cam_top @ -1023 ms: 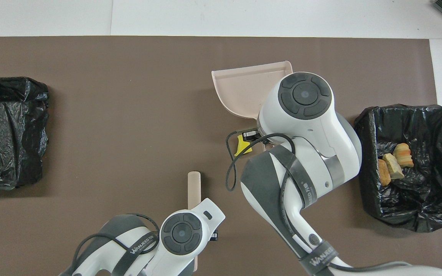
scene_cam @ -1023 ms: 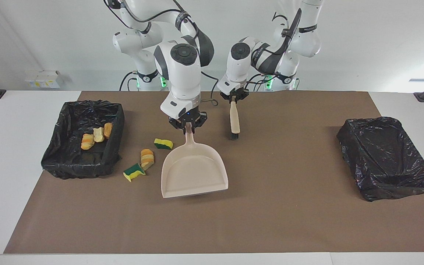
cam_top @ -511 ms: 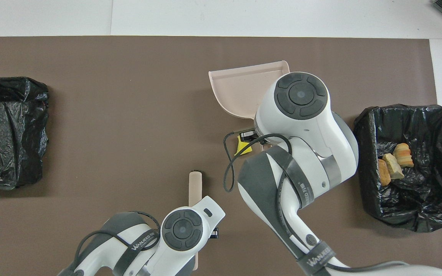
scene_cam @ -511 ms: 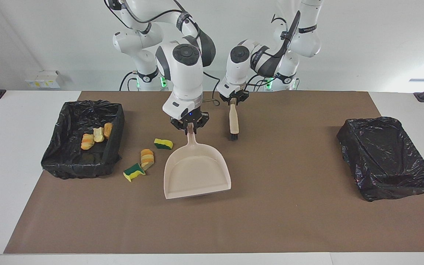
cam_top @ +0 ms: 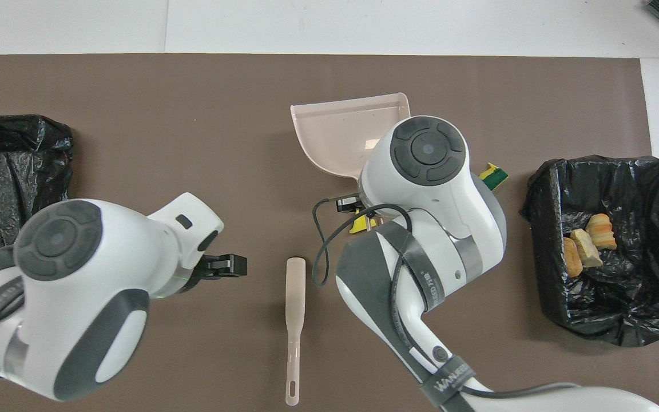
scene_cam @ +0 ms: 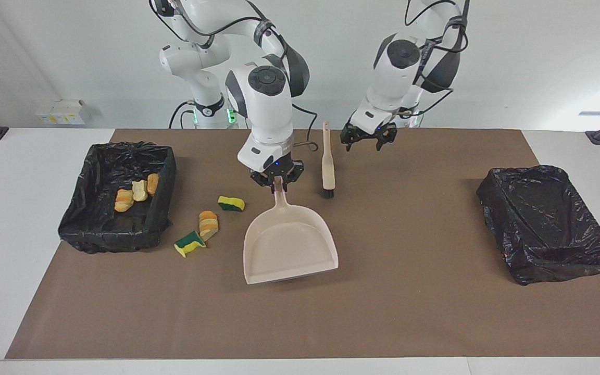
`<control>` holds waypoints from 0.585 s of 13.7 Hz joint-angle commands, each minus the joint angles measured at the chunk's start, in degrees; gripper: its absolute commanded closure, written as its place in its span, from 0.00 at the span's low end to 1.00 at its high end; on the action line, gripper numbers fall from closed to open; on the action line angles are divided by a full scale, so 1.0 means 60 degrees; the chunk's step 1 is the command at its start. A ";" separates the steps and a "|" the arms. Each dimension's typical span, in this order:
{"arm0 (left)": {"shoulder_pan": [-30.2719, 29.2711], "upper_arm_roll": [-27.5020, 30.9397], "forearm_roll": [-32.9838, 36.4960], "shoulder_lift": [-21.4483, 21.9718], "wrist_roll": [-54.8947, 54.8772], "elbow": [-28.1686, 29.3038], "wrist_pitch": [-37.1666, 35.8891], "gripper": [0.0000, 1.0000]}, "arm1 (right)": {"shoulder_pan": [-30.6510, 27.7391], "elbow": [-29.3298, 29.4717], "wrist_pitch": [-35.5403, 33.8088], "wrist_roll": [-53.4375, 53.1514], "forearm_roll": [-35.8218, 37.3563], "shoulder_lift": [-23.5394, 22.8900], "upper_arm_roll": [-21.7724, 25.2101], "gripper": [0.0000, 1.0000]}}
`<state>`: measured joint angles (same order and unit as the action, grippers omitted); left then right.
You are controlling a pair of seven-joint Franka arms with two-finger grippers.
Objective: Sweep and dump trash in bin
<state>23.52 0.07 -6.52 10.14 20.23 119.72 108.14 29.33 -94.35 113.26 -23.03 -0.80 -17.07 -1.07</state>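
Right end effector pinches the dustpan handle; left end effector hangs spread above the mat

- My workspace is bright and evenly lit from above; the brown mat shows no harsh patches.
- Shadows are soft and short: a faint one hugs the dustpan I hold, another darkens the mat beside each black-lined bin.
- The bin liners throw small glints.
- Daylight flares white at the wall near my left arm's end.
- Both views are sharp, with no motion blur.
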 commanded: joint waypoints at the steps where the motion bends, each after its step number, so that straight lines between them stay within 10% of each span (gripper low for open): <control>1: -0.1221 -0.0114 0.0134 -0.0122 -0.1519 -0.0471 -0.0313 0.00 | 0.0632 0.0402 0.0530 -0.1225 -0.0027 -0.0930 0.0016 1.00; 7: -0.3406 -0.0114 0.0425 -0.0093 -0.4249 -0.0647 -0.0796 0.00 | 0.1366 0.2293 0.0752 -0.2856 0.0661 -0.2809 0.0031 0.90; 8: -0.3568 -0.0114 0.0659 -0.0122 -0.4453 -0.0821 -0.0811 0.00 | 0.1308 0.2264 0.0723 -0.2827 0.0720 -0.2736 0.0031 0.04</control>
<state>4.32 0.19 -4.88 9.91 -4.39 117.17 105.19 38.08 -84.23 119.38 -39.03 2.11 -32.65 -0.89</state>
